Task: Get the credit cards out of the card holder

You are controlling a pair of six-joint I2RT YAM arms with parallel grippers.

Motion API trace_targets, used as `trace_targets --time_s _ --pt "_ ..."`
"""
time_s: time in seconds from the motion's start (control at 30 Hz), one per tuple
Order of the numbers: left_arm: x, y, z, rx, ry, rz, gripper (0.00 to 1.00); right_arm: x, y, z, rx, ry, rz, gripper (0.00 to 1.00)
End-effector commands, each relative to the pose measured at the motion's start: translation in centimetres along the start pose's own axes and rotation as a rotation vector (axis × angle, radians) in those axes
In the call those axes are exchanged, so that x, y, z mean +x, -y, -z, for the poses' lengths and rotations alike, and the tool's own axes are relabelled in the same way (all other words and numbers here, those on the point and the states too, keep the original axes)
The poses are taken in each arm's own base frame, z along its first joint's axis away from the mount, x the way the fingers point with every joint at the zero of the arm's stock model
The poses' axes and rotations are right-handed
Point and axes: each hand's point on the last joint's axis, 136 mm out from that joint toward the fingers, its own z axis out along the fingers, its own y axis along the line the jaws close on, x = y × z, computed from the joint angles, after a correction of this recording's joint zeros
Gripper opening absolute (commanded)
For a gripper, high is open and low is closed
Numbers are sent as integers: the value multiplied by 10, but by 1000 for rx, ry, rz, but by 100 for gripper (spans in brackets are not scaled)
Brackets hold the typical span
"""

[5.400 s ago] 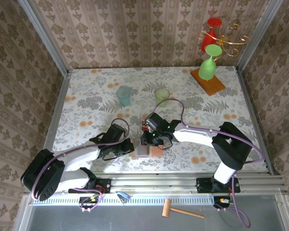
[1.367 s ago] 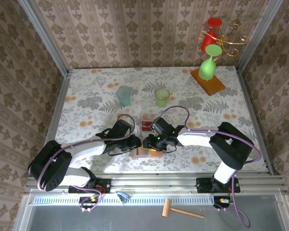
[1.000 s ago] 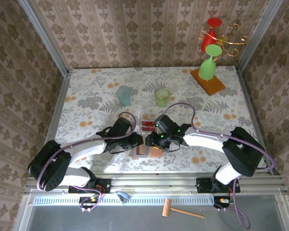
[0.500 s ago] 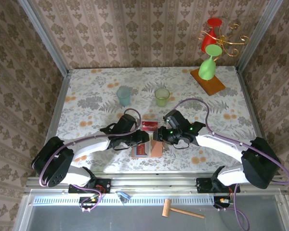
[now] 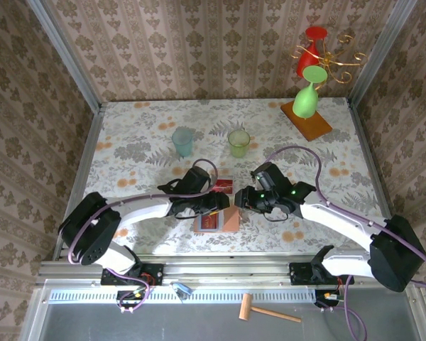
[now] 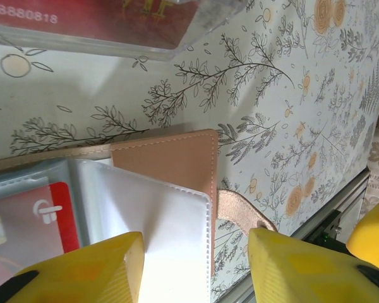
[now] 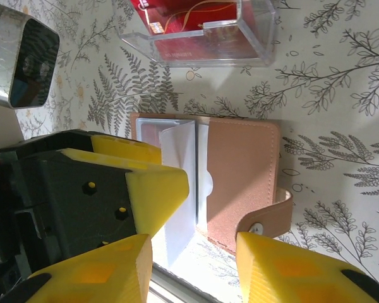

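Card holder (image 5: pixel 225 221) lies open and flat on the floral surface (image 5: pixel 128 153), lower centre of the top view. Its tan outer flap (image 7: pixel 243 170) faces up, and the snap tab (image 7: pixel 265 222) curls off one edge. A clear sleeve (image 6: pixel 158 221) is fanned across the inside. One red card (image 6: pixel 47 214) sits in a pocket at the lower left of the left wrist view. A second red card (image 7: pixel 196 19) lies inside the clear tray (image 7: pixel 260 38), near the holder's far edge and not touching it.

Left jaws: spread, nothing pinched. One yellow finger (image 6: pixel 82 265) hangs over the sleeve side and the other is past the tab. Cannot tell whether either touches the holder.

Right jaws: spread, nothing between them. The yellow fingers (image 7: pixel 284 271) sit at the bottom of the right wrist view, with the holder showing in the gap beneath.

Teal cup (image 5: pixel 182 142) and green cup (image 5: pixel 238 143) stand upright at upper centre, well apart from the holder.
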Motion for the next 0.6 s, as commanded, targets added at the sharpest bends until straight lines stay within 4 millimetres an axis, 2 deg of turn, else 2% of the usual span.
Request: trace_targets --time_s 0.0,0.57 --pt "-2 15 -3 32 -8 -29 49 1 11 5 29 16 -2 40" --pt "-3 18 -13 39 -23 -27 52 3 16 7 27 13 -11 41"
